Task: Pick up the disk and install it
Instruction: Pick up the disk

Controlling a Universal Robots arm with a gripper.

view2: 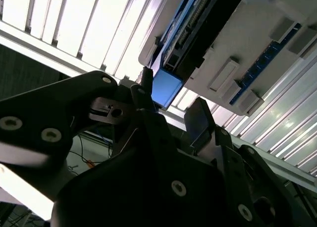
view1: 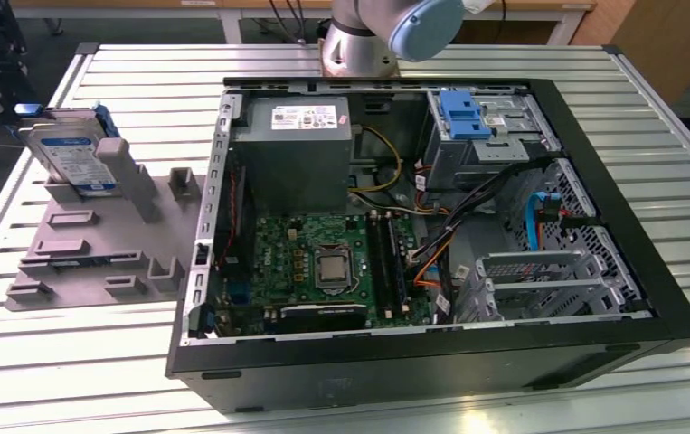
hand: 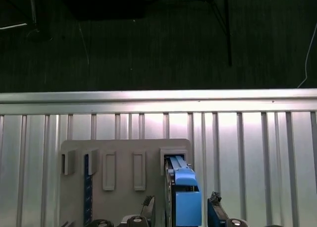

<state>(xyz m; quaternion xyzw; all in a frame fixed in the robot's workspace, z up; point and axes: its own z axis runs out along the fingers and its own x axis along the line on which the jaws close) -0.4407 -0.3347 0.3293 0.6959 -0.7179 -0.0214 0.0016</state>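
The disk (view1: pixel 70 155) stands on edge in a grey holder (view1: pixel 103 249) on the table, at the exterior view's left of the open computer case (view1: pixel 634 298). Its label faces the front and blue rails run along its sides. In the first wrist view the disk's blue-railed edge (hand: pixel 182 195) rises from the holder plate (hand: pixel 124 160). My gripper (hand: pixel 181 212) is open some way off it, one finger showing on each side of that edge. In the second wrist view the dark fingers (view2: pixel 198 118) stand apart around the disk's blue end (view2: pixel 166 85).
The case lies open with a grey power supply (view1: pixel 294 145), a green motherboard (view1: pixel 320 262) and a drive bay holding a bare blue bracket (view1: pixel 462 113). The arm's base (view1: pixel 363 41) rises behind the case. The slatted metal table (view1: pixel 139 63) ends just beyond the holder.
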